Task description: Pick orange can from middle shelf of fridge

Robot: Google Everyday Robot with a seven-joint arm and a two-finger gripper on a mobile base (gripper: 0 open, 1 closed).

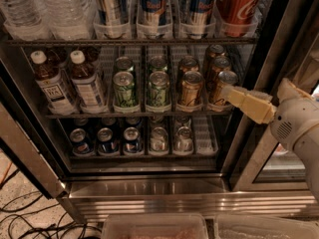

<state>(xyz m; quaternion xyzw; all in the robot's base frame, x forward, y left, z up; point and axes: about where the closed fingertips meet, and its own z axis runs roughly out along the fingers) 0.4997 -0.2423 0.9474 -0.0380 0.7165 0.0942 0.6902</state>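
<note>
The fridge (149,195) stands open in front of me. Its middle shelf (134,114) holds two rows of tea bottles (52,86), two rows of green cans (124,89) and two rows of orange cans (191,88). The rightmost front orange can (223,83) is partly covered by one cream fingertip (234,96). My gripper (255,88) reaches in from the right at the height of the middle shelf. It is open and empty, with the other finger (290,87) back near the door frame.
A red Coca-Cola can (239,4), tall cans and water bottles (65,9) fill the top rack. Small blue and silver cans (107,141) line the bottom rack. The dark door frame (276,59) stands right beside my arm. Plastic bins (154,227) sit below, and cables (20,218) lie at left.
</note>
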